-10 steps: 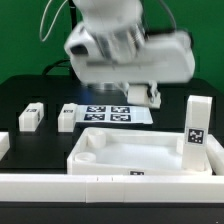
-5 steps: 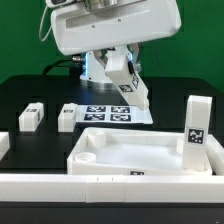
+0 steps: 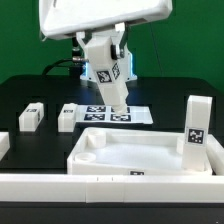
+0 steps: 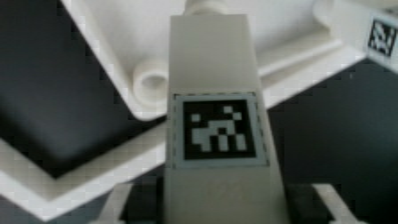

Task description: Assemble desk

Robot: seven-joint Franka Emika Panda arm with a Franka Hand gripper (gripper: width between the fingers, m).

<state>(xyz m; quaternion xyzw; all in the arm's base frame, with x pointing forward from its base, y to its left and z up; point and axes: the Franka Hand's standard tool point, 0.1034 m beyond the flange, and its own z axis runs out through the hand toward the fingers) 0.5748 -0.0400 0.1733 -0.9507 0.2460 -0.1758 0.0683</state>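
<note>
My gripper (image 3: pixel 104 48) is shut on a white square desk leg (image 3: pixel 109 78) with black-and-white tags, and the leg hangs nearly upright above the marker board (image 3: pixel 115 115). In the wrist view the leg (image 4: pixel 217 90) fills the middle between my fingers (image 4: pixel 121 200). The tabletop (image 3: pixel 140 152), with its raised rim, lies below and in front. Its corner socket (image 4: pixel 153 80) shows beside the leg. Another leg (image 3: pixel 197 135) stands upright at the tabletop's corner on the exterior view's right. Two more legs (image 3: pixel 31 117) (image 3: pixel 68 116) lie on the black table at the left.
A long white rail (image 3: pixel 100 186) runs along the front of the table. A short white piece (image 3: pixel 3 146) sits at the exterior view's left edge. The arm's body fills the top of the exterior view.
The arm has swung toward the exterior view's left and risen. The held leg went with it, from tilted over the marker board's right end to nearly upright over its middle.
</note>
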